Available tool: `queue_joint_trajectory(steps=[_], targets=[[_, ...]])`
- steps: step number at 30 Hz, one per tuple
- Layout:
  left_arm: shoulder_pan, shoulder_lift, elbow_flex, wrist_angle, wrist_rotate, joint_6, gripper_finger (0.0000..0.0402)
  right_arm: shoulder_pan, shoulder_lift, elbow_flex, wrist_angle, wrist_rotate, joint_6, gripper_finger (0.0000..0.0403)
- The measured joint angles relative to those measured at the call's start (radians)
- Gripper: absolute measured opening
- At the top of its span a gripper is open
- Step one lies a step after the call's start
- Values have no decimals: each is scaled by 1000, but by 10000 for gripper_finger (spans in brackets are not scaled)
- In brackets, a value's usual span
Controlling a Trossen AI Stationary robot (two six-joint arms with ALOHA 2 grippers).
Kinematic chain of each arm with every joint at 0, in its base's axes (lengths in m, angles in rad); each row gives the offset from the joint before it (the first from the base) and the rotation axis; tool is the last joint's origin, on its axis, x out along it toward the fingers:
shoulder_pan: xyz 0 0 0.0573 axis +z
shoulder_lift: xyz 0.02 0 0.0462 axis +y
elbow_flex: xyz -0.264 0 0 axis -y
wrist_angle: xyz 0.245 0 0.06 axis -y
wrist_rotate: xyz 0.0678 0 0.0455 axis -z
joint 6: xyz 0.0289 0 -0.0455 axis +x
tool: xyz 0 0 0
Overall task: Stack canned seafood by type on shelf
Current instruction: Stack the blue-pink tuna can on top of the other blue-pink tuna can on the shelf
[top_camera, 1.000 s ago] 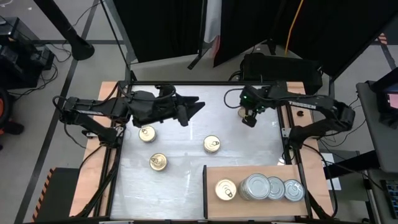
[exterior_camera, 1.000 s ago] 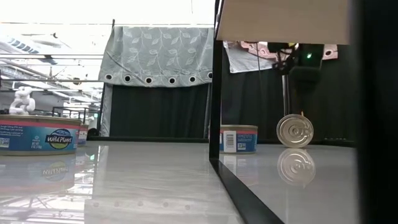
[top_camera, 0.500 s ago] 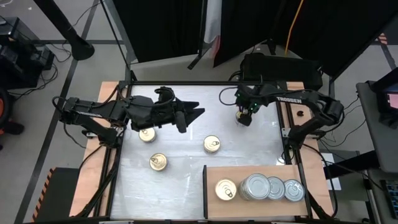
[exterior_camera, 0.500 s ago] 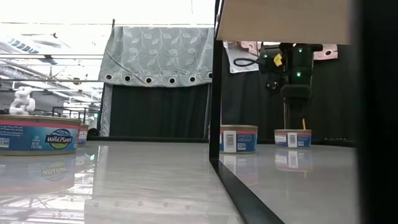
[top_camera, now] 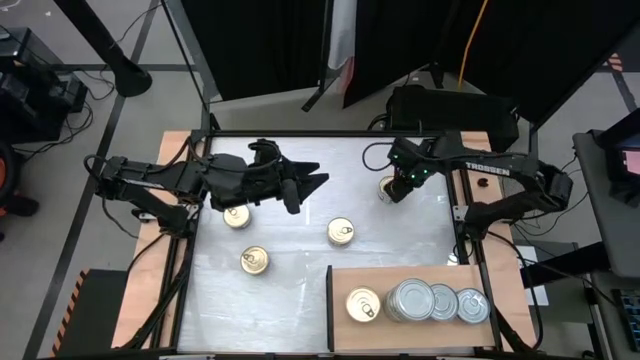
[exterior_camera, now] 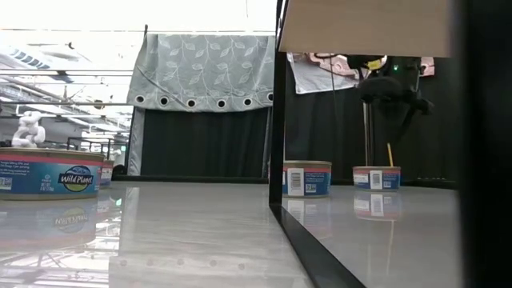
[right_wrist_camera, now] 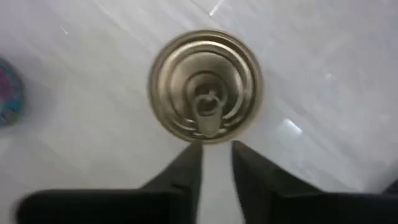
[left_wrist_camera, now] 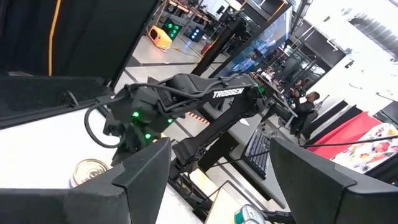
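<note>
Four gold-topped cans lie loose on the white tabletop (top_camera: 290,270): one (top_camera: 237,215) partly under the left arm, one (top_camera: 254,261) nearer the front edge, one (top_camera: 341,232) near the centre, and one (top_camera: 386,189) at the far right, directly by the right gripper (top_camera: 398,184). The shelf (top_camera: 340,322), the light-brown board at the front right, already carries a row of four positions: a gold-topped can (top_camera: 363,305) at its left end, then a stack of silver-topped cans (top_camera: 408,299) and two further silver-topped cans (top_camera: 444,302) (top_camera: 472,306).

Step in hand, as judged from the layout: collection of the far-right gold can for the gold group. In the right wrist view the can (right_wrist_camera: 206,86) lies flat, pull-ring up, just ahead of the right fingers (right_wrist_camera: 186,167), which stand close together with only a narrow gap and clasp nothing; the can is free on the table. The left gripper (top_camera: 310,181) hovers above the table behind the centre can, its fingers (left_wrist_camera: 140,171) spread apart and empty.

Next move, as judged: the right fingers need to part wider than the can, descend astride its rim, pinch it, and carry it to the gold can on the shelf. The flat, low wall offers little purchase, so a level, centred approach matters.
</note>
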State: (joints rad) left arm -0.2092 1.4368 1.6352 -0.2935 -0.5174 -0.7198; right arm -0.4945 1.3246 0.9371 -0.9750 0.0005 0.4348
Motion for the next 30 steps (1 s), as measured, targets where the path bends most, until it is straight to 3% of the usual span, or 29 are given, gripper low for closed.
queue_joint_trajectory(steps=[2,4,18,30], targets=[[0,0,0,0,-3,4,274,-2,3,0,12,-3,33,24],[0,0,0,0,-3,4,274,-13,18,0,18,-2,50,10],[-5,0,0,1,-3,22,274,-35,147,0,-7,0,71,1],[-7,0,0,0,-3,27,274,-35,161,-68,13,26,80,0]])
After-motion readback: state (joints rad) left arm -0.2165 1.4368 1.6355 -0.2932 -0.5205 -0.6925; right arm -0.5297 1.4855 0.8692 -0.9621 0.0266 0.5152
